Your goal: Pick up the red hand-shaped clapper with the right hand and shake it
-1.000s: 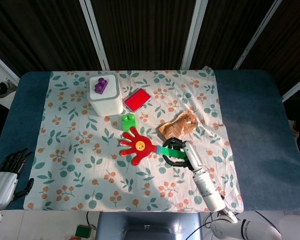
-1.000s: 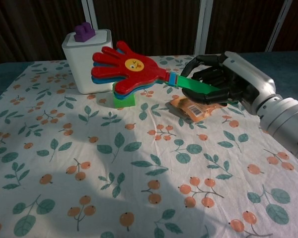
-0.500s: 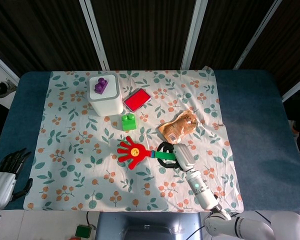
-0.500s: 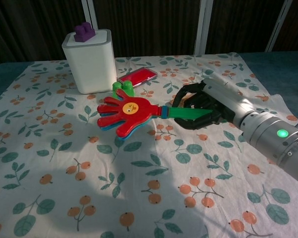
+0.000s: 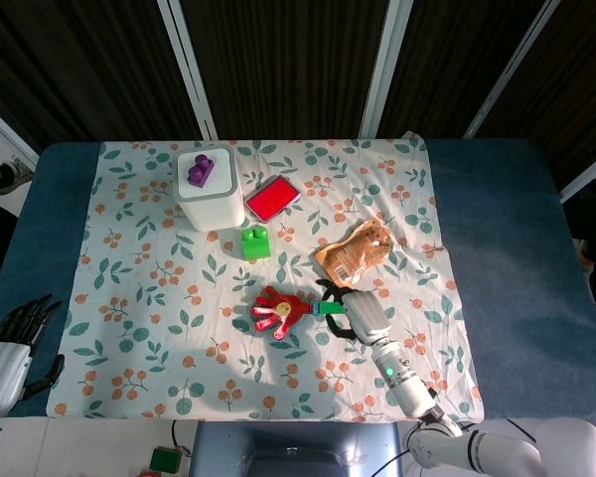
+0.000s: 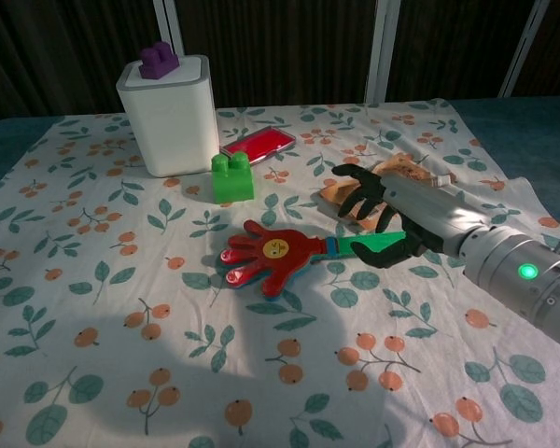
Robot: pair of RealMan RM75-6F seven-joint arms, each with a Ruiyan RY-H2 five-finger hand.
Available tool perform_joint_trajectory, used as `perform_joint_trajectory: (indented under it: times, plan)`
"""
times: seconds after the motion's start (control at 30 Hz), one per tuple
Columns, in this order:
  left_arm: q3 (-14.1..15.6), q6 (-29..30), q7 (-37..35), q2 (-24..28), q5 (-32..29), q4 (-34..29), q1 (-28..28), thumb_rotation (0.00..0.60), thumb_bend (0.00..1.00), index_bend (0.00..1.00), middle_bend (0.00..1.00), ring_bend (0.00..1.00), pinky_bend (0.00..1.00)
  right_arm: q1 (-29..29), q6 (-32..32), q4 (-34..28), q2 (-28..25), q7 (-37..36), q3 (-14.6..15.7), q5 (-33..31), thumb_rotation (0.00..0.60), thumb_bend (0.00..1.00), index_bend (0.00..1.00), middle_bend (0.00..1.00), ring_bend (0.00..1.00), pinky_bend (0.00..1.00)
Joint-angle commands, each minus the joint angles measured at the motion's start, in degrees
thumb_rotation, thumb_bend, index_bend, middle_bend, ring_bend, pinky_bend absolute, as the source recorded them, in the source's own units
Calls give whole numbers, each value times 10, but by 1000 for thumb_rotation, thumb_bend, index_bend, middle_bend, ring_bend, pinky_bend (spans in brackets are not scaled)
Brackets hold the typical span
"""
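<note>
The red hand-shaped clapper (image 5: 278, 310) (image 6: 273, 255) lies flat on the floral cloth, its green handle (image 6: 369, 245) pointing right. My right hand (image 5: 358, 313) (image 6: 397, 210) is at the handle's end with its fingers spread apart. The handle tip sits between the thumb below and the fingers above, with no visible grip on it. My left hand (image 5: 18, 343) rests off the cloth at the table's near left corner, fingers apart and holding nothing; the chest view does not show it.
A white box (image 5: 211, 199) (image 6: 168, 121) with a purple block (image 5: 201, 171) on top stands at the back left. A red flat case (image 5: 272, 198), a green block (image 5: 255, 241) (image 6: 232, 177) and an orange snack packet (image 5: 356, 248) lie behind the clapper.
The clapper came down from raised in the air to lying on the cloth. My right hand lowered with it and its fingers have spread apart. The left hand stayed put.
</note>
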State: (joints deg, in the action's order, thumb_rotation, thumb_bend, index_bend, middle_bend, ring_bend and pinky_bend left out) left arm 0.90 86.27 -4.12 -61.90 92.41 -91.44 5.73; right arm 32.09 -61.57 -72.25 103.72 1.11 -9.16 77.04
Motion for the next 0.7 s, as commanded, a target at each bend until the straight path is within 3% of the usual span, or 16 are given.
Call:
perform_joint_trajectory:
  times: [0.03, 0.2, 0.4, 0.53, 0.7]
  plan:
    - [0, -1, 1, 0, 0, -1, 0, 600, 438, 53, 1, 0, 123, -7, 0, -49, -38, 87, 5, -23, 600, 381, 22, 211, 173, 315]
    - [2, -3, 4, 1, -1, -4, 0, 600, 439, 53, 16, 0, 125, -22, -9, -148, -109, 178, 19, -43, 600, 316, 0, 109, 65, 179]
    - [1, 15, 5, 2, 6, -3, -7, 600, 439, 54, 15, 0, 122, -96, -129, -272, -253, 237, 81, 41, 600, 292, 0, 10, 0, 138]
    - [1, 13, 12, 2, 2, -4, -8, 600, 438, 58, 15, 0, 116, -175, -248, -280, -328, 212, 121, 102, 600, 274, 0, 0, 0, 73]
    - [0, 11, 30, -4, 1, -7, -8, 600, 438, 59, 16, 0, 105, -259, -369, -241, -342, 159, 149, 150, 600, 217, 0, 0, 0, 0]
